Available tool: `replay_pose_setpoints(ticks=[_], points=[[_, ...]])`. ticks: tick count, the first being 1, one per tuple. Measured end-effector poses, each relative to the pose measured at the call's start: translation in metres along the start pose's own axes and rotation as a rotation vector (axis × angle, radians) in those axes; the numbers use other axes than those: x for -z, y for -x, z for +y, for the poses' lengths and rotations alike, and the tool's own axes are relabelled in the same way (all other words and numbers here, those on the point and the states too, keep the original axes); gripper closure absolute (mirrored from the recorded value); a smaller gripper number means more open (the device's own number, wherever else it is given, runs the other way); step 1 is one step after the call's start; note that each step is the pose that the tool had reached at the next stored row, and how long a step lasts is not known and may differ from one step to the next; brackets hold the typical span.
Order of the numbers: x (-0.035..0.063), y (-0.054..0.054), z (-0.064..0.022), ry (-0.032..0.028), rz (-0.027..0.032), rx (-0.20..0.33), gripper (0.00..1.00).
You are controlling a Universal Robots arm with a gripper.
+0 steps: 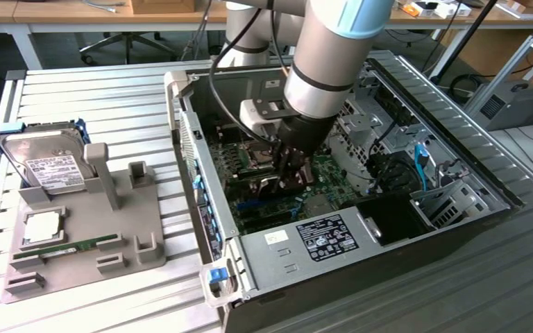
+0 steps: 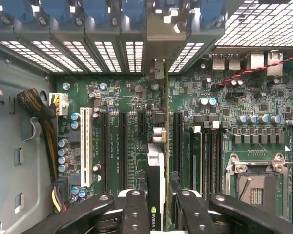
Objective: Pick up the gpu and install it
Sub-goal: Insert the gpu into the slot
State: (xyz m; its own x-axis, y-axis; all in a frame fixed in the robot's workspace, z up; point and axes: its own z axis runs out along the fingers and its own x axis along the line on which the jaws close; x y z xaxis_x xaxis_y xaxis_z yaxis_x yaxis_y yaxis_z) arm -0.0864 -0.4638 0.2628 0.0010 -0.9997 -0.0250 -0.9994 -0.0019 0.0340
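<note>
Two fingers [image 2: 135, 209] of the gripper [image 2: 158, 204] are pinching the gpu [image 2: 155, 170] edge-on over the motherboard [image 2: 122, 126]; lowering it square and level is mattering.

Motherboard [image 2: 122, 97] is done in deep green, gpu [image 2: 156, 168] edge is coloured white with a green logo, gripper [image 2: 159, 197] is finished black, slot latches [image 2: 95, 9] blue.

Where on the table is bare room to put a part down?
Bare slats: beyond the hard drive and grey fixture, and on the camera's side of the computer case. Crowded: inside the case, around the tool.
</note>
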Motion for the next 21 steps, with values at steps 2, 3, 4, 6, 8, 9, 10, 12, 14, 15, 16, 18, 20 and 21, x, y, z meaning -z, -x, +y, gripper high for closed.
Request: replay_pose_setpoints(ticks=[2,3,4,6,8,9,10,12,14,15,16,18,20,21], points=[[0.0022,0.000,0.0001,0.0005,0.0007,0.000,0.73],[0.0037,0.000,0.0002,0.0005,0.0006,0.000,0.73],[0.0048,0.000,0.0002,0.0005,0.0004,0.000,0.73],[0.0049,0.000,0.0003,0.0002,0.0004,0.000,0.73],[0.0065,0.000,0.0004,0.0005,0.0011,0.000,0.73],[0.0085,0.000,0.0005,0.0003,0.0008,0.000,0.73],[0.0106,0.000,0.0005,0.0001,0.0006,0.000,0.73],[0.0113,0.000,0.0006,-0.0043,-0.0010,0.000,0.73],[0.0114,0.000,0.0010,-0.0357,-0.0014,0.001,0.73],[0.0113,0.000,0.0010,-0.0479,-0.0014,0.001,0.73],[0.0113,0.000,0.0014,-0.0527,-0.0014,0.001,0.73],[0.0116,0.000,0.0019,-0.0537,-0.0013,-0.001,0.73],[0.0131,0.000,0.0020,-0.0539,-0.0011,-0.007,0.73],[0.0138,0.000,0.0021,-0.0541,-0.0014,-0.011,0.73]])
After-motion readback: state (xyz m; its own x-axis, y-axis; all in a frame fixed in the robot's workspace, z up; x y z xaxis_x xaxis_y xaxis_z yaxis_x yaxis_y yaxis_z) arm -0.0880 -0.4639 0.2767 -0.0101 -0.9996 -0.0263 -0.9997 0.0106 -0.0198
